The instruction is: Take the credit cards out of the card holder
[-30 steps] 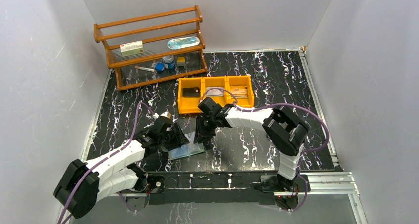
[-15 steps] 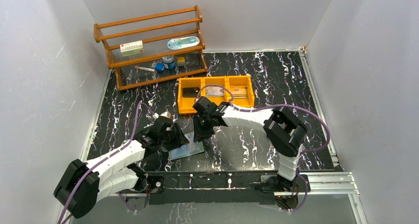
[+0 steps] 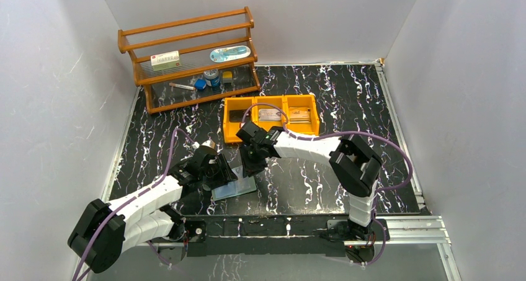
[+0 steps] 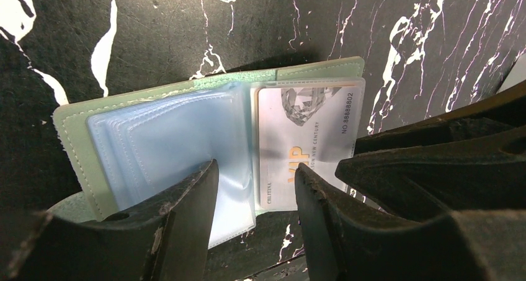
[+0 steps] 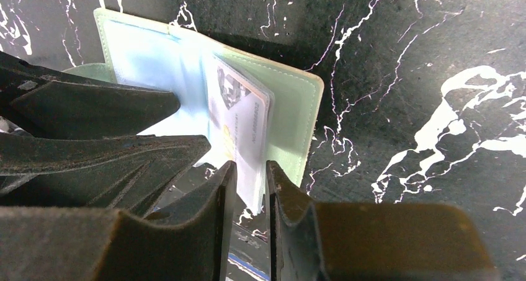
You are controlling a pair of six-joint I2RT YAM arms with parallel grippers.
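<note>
Card holder (image 3: 234, 188) first: it lies spread open on the black marbled table (image 3: 322, 169), close to the near edge and between our two arms. The wooden rack (image 3: 186, 51) and the orange bin (image 3: 224, 131) sit well back from it. Both arms fold in over that one spot, the left from the left and the right reaching across from the bin side. Down at the left gripper (image 4: 255, 175), the jaws stand apart over the holder's middle, with clear sleeves showing in the gap. We see nothing pinched there, and we cannot say whether the fingers press on the plastic. Now the one that matters. The right gripper (image 5: 251, 169) sits at the end of the page carrying a pale credit card (image 5: 245, 126). Its fingers are drawn close with only a slim gap, and the sleeve's near corner pokes into that gap. Whether the pads are biting yet, we cannot tell. From the left wrist that card (image 4: 307, 129) sits right of the spine with its long axis parallel to it. From the right wrist that axis points almost straight at the fingers. So the right arm is nearer, and we'd judge the draw should go back along that line while the left steadies the holder.
</note>
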